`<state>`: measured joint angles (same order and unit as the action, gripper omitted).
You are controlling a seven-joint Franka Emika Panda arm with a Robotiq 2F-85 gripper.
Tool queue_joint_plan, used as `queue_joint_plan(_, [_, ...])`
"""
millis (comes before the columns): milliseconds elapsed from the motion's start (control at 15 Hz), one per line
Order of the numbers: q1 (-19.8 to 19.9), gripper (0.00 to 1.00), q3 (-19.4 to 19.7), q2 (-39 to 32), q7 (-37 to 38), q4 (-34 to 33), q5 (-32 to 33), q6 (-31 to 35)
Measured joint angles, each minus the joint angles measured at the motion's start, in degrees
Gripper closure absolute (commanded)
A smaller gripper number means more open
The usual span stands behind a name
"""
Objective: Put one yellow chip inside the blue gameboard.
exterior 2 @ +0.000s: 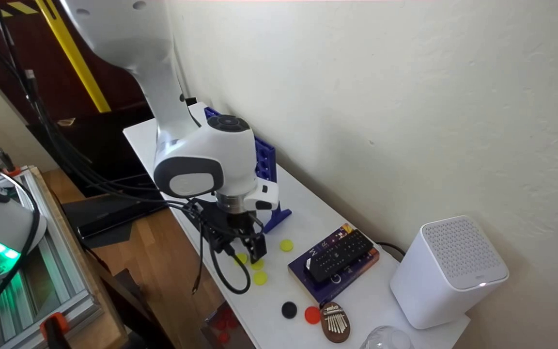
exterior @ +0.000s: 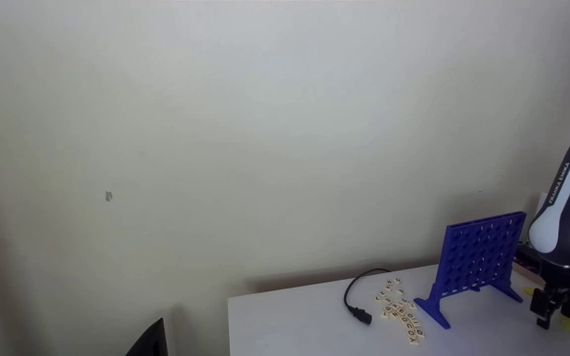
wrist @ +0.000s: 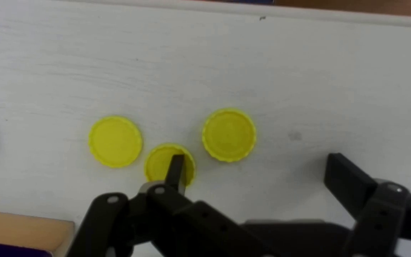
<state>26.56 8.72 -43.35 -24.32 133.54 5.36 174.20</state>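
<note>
Several yellow chips lie flat on the white table. Three show in the wrist view: a left chip (wrist: 115, 141), a middle chip (wrist: 157, 164) partly covered by my left finger, and a right chip (wrist: 229, 135). A separate yellow chip (exterior 2: 286, 245) rests nearer the book in an exterior view. My gripper (wrist: 257, 157) points down over the chips, its fingers wide apart and holding nothing; whether the left fingertip touches the middle chip I cannot tell. Upright beside the arm stands the blue gameboard (exterior: 478, 254), half hidden behind the arm (exterior 2: 230, 165) in an exterior view.
A book (exterior 2: 317, 288) with a black remote (exterior 2: 339, 254) on it lies near the chips. Beyond are a black chip (exterior 2: 288, 309), a red chip (exterior 2: 312, 315), a wooden kalimba (exterior 2: 335, 322) and a white box (exterior 2: 446, 276). Letter tiles (exterior: 403, 319) and a cable plug (exterior: 360, 315) lie past the gameboard.
</note>
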Motion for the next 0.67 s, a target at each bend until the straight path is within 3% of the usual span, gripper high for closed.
queue_joint_plan(667, [4.6,0.00,-3.5,1.8,-0.4,0.7,0.0,0.1])
